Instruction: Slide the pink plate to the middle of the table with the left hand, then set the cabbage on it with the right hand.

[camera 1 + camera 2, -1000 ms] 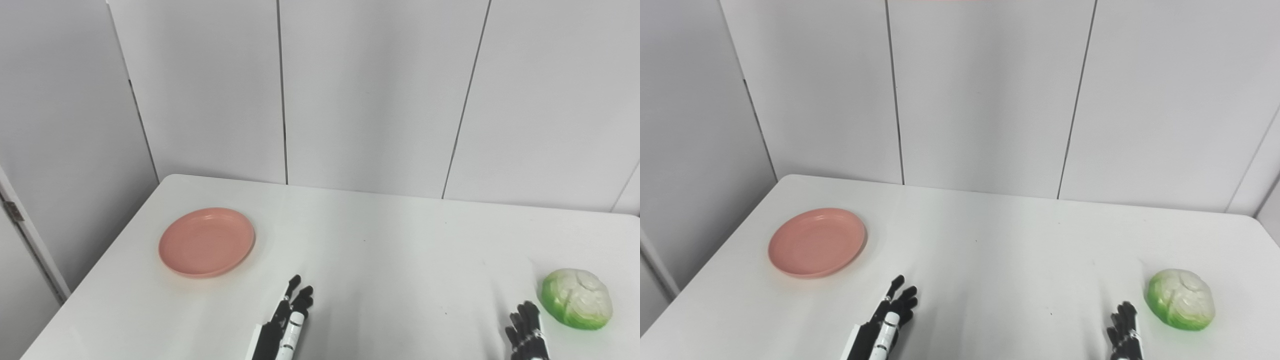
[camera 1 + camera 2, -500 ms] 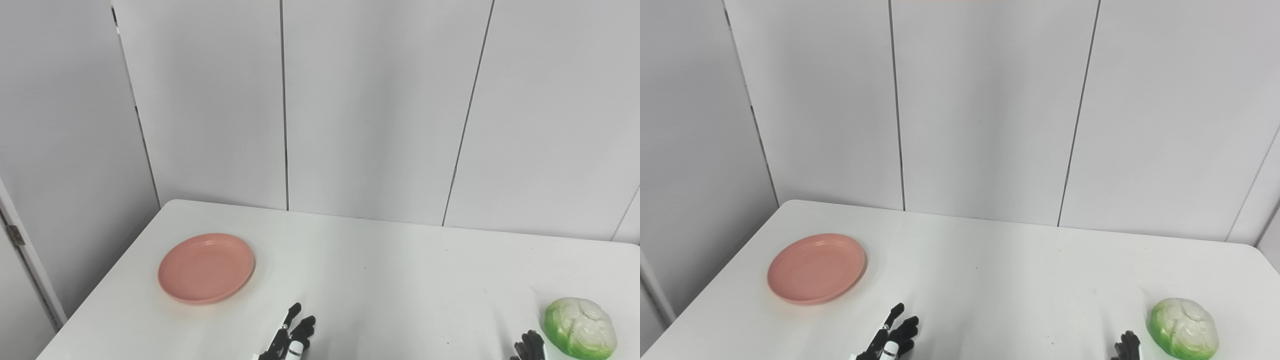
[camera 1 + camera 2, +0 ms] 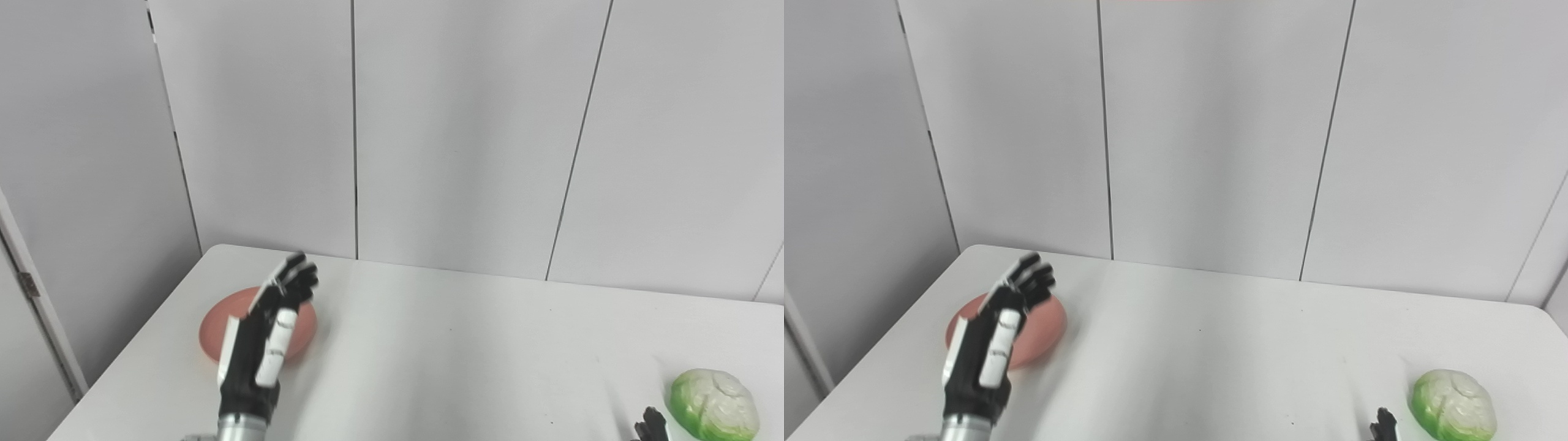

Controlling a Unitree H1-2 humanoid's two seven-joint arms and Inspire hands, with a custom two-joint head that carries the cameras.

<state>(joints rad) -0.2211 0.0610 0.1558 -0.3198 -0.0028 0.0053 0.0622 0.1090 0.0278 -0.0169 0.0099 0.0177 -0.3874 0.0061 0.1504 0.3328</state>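
The pink plate (image 3: 210,331) lies on the white table (image 3: 465,343) at the left, near the far corner. My left hand (image 3: 264,340) is raised over it, open and empty, fingers apart and pointing away from me. It hides the plate's middle; it does not touch the plate. The green and white cabbage (image 3: 714,404) sits at the right front. Only the fingertips of my right hand (image 3: 652,425) show at the bottom edge, just left of the cabbage and apart from it. The hand itself is cut off.
Grey wall panels stand right behind the table's far edge. The table's left edge (image 3: 122,361) runs close to the plate. A door frame with a hinge (image 3: 27,285) stands at the far left.
My left hand has risen from the table's front middle and swung left and forward over the pink plate. The camera tilted up, shifting the whole picture. Plate and cabbage have not moved.
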